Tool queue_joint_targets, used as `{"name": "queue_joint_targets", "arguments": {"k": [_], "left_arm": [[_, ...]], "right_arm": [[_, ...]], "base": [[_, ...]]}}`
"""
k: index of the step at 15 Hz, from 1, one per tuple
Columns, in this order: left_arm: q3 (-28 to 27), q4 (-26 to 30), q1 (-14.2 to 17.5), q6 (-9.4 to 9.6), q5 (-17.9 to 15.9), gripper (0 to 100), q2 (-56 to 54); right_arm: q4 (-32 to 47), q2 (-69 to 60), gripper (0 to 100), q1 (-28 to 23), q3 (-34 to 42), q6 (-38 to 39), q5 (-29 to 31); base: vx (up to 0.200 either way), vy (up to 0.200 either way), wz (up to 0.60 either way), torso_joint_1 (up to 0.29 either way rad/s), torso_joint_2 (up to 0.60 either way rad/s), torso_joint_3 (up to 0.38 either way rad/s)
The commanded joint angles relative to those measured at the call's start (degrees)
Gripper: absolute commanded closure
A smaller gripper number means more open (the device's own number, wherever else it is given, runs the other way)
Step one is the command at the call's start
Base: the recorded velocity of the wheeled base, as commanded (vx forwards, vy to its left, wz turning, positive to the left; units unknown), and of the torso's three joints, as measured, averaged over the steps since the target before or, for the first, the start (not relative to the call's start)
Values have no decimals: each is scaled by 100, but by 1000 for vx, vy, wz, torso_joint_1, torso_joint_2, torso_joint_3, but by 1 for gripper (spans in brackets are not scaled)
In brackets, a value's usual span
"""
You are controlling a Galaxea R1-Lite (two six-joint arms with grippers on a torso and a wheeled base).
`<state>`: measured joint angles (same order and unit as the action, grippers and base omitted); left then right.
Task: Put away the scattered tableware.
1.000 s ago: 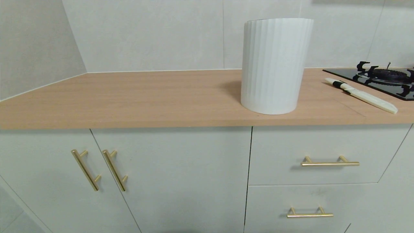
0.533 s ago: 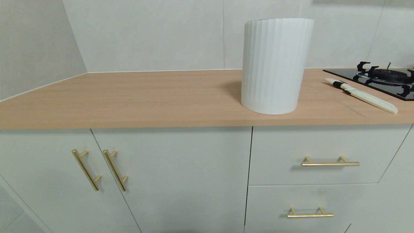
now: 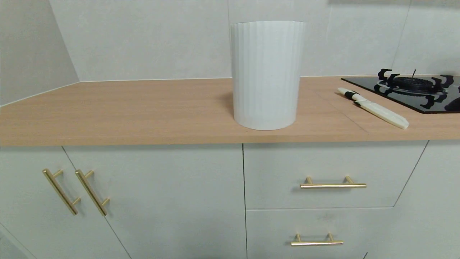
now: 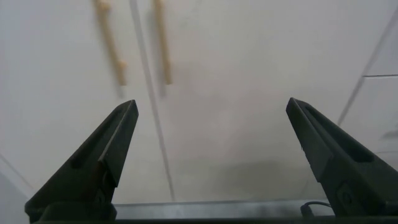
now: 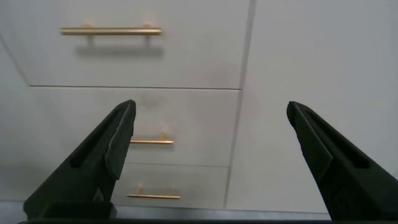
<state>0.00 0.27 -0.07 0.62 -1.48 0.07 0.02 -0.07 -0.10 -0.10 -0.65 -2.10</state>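
A tall white ribbed container (image 3: 266, 73) stands upright on the wooden countertop (image 3: 125, 111). To its right a cream-coloured knife with a black band (image 3: 373, 107) lies flat on the counter beside the hob. My left gripper (image 4: 211, 118) is open, low down, facing the two cupboard doors with gold handles (image 4: 163, 40). My right gripper (image 5: 211, 115) is open too, facing the drawer fronts (image 5: 124, 62), with nothing between its fingers.
A black glass hob with a burner grate (image 3: 413, 86) sits at the counter's right end. Below the counter are two cupboard doors with gold handles (image 3: 91, 192) and drawers with gold bar handles (image 3: 333, 185). Tiled walls close the back and left.
The whole head view has shifted left in the picture, so the camera has turned or moved right. The container and knife have not moved on the counter.
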Motion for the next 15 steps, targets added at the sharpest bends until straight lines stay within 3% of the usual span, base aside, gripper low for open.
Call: {"name": "queue_joint_targets", "arguments": {"k": [1,15], "left_arm": [[0,0,-1,-1,-2,0,1],[0,0,-1,-1,-2,0,1]], "right_arm": [[6,7,0,1,1,-6,-1],[-2,7,0,1,1,-14,-10]], "base": [[0,0,0,0,0,0],[0,0,0,0,0,0]]}}
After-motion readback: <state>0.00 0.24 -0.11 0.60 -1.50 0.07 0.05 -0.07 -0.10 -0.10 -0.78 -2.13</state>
